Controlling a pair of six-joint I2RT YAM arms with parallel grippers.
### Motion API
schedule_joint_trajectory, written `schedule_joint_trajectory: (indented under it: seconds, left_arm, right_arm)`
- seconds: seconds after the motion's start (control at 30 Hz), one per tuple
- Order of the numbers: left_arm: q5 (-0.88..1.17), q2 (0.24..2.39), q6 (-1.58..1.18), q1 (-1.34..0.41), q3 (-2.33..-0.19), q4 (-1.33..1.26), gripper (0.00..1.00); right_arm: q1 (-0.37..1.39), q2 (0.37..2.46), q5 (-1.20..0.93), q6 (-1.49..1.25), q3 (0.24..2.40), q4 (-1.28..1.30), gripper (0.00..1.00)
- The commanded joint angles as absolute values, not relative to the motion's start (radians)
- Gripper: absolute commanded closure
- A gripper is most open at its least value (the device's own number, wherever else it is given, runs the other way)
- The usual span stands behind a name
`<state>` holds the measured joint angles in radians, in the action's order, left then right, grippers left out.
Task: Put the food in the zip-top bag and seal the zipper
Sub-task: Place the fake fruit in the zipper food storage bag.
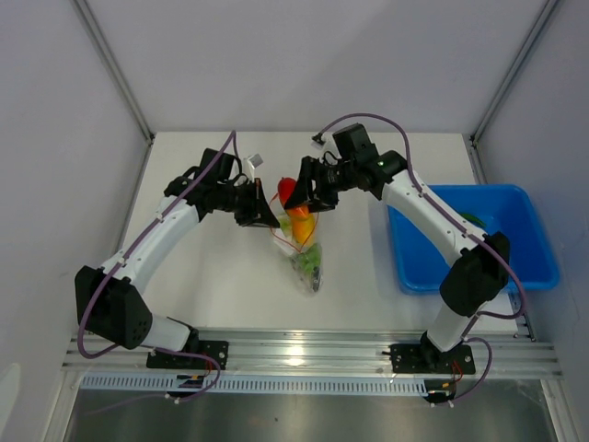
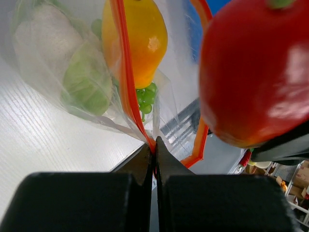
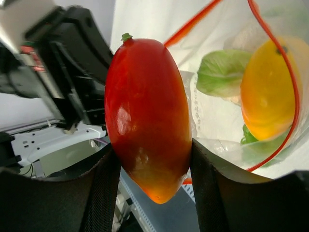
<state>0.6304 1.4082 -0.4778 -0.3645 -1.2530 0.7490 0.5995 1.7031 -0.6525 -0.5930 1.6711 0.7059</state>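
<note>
The two arm bases are bolted at the near edge of the table [image 1: 212,276], the left arm on the left. Both arms reach inward and meet over the middle of the table.

Nearest the bases lies the closed end of the zip-top bag [image 1: 308,267], resting on the table surface. The bag runs away from the bases, with its mouth end up at the two grippers.

Bag contents, seen through the clear plastic:
- a yellow-orange fruit [image 2: 137,38], close to the mouth;
- a green leafy piece [image 2: 87,82], deeper in the bag;
- small green round bits [image 2: 147,96], clustered just under the yellow-orange fruit.

The left gripper [image 2: 154,151] has its jaws pressed fully together. They pinch the zipper [image 2: 126,82] at one end of the orange-red strip. The strip's two sides stand apart, so the mouth is unsealed.

The right gripper [image 3: 152,162] stands opposite the left gripper, just beyond the bag mouth. Its jaws are partly spread and clamp a red fruit [image 3: 147,116] by its lower half, one finger on each side. The fruit's stem end points away from the fingers. The fruit is outside the bag, just beside the zipper.

To the right, well apart from the bag, a blue tray [image 1: 534,249] sits on the table, partly under the right arm. A green item [image 1: 474,219] lies inside it; it is too small to identify.
</note>
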Motion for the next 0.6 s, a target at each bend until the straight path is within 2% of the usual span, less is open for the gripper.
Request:
schedule_joint_trajectory:
  seconds: [0.0, 0.13, 0.2, 0.23, 0.27, 0.57]
  left_arm:
    - [0.643, 1.390, -0.471, -0.373, -1.295, 0.735, 0.99]
    - [0.638, 1.382, -0.471, -0.374, -1.289, 0.735, 0.99]
    - [0.638, 1.381, -0.471, -0.374, -1.285, 0.735, 0.99]
    - [0.638, 1.379, -0.471, -0.374, -1.285, 0.735, 0.99]
    - [0.640, 1.378, -0.471, -0.374, -1.279, 0.736, 0.99]
    - [0.632, 1.371, -0.456, -0.376, -1.285, 0.758, 0.99]
  right_arm:
    - [0.627, 1.739, -0.600, -0.575, 1.741, 0.837, 0.85]
    - [0.627, 1.764, -0.563, -0.557, 1.766, 0.887, 0.74]
    - [0.633, 1.773, -0.565, -0.554, 1.772, 0.879, 0.58]
    - [0.637, 1.778, -0.563, -0.548, 1.778, 0.879, 0.23]
    - [0.641, 1.782, -0.555, -0.539, 1.799, 0.882, 0.01]
    - [0.675, 1.792, -0.413, -0.445, 1.936, 0.931, 0.01]
